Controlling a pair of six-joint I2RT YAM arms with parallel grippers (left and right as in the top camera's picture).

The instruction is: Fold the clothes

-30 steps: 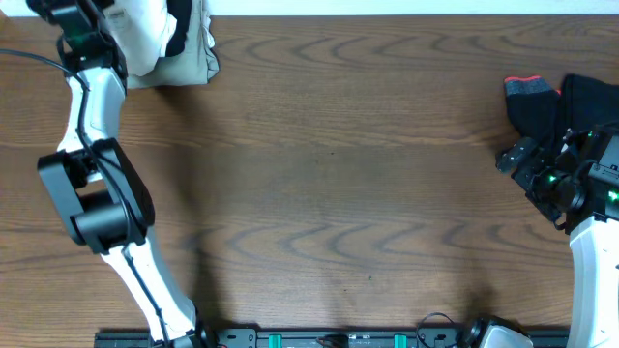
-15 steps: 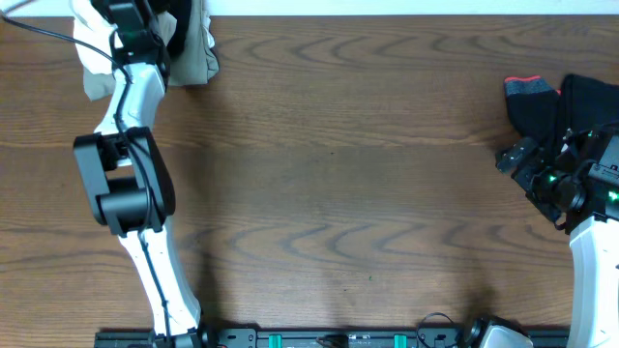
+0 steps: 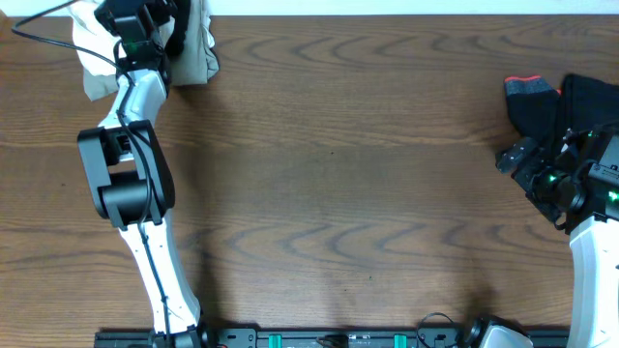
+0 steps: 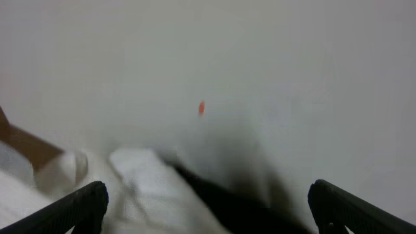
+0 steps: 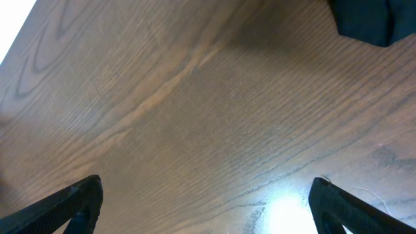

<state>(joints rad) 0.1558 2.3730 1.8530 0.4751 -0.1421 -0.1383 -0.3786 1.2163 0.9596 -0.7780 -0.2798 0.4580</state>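
A: Since a second ago the left arm [image 3: 126,184] has swung right along the back edge of the desk [image 3: 338,174], so the white shirt [image 3: 89,70] now shows on its left side rather than its right; in the last half second it barely shifted
B: And the right arm [image 3: 592,251]?
A: Unchanged. Its right claw [image 5: 205,207] hovers over bare wood, fingers spread wide with nothing between them
B: The left claw [image 4: 209,208]?
A: Spread wide too, by its wrist camera; only the two dark tips poke into the bottom corners. From overhead it is out of view, past the top edge, so I cannot tell whether it touches cloth
B: What else is hard to make out?
A: That wrist view is blurred: a pale wall [image 4: 260,58], a tiny orange speck [image 4: 201,108], soft white folds [image 4: 140,172] low on the left and a dark patch [image 4: 227,201] beside them. The pile's top runs off the top of the overhead view
B: How do the clothes look?
A: The white shirt is bunched and wrinkled at the desk's far left corner, partly under the arm. A khaki piece [image 3: 200,60] lies crumpled just right of the arm. Well apart, at the right edge, black pieces [image 3: 580,101] sit heaped, one with red-orange trim [image 3: 525,79], partly hidden by the right arm; a black corner shows at the top of the right wrist view
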